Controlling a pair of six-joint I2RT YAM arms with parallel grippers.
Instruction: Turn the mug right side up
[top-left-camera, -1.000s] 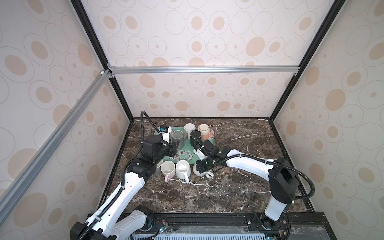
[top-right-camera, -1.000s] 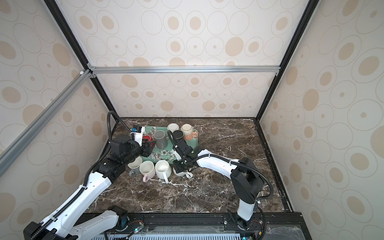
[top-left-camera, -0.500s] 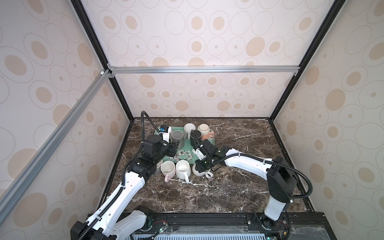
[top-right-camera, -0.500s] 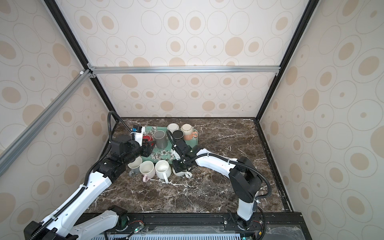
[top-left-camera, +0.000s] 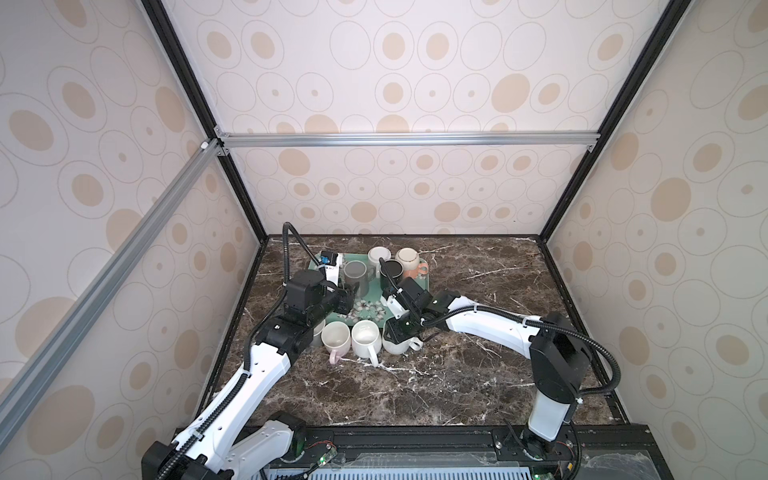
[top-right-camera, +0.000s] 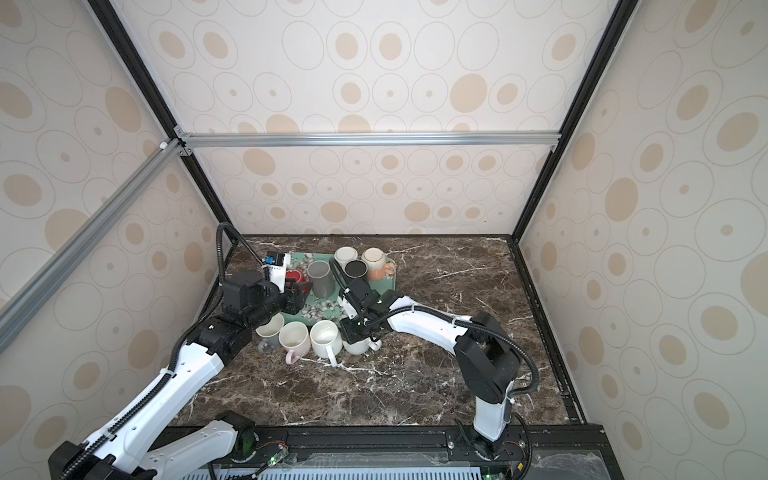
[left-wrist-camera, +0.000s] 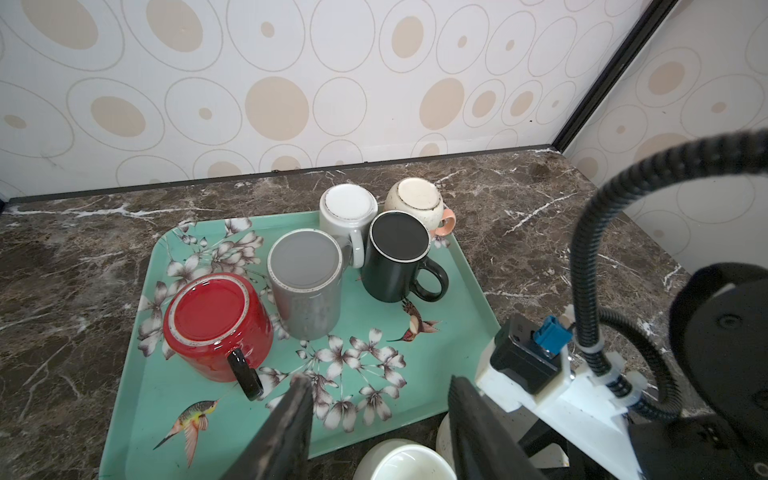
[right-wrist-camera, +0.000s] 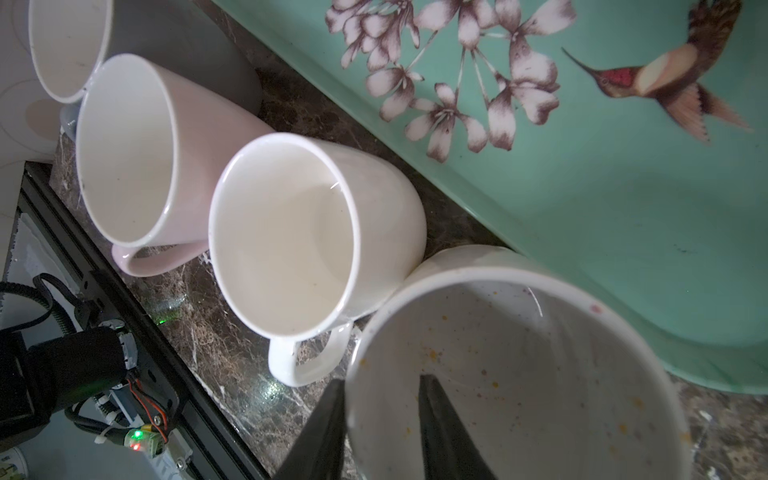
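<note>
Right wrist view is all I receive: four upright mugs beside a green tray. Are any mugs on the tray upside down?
Observer: Yes, five: red mug, grey mug, white mug, black mug and cream mug, all bottom up on the tray.
Operator: Is anything reaching for them?
Observer: The left pincer hangs open and empty above the tray's near edge.
Operator: Which mug is nearest to it?
Observer: The red mug; its black handle points toward the pincer.

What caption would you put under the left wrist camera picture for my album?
Five upside-down mugs on a flowered teal tray, with the open left gripper hovering over it.
</note>
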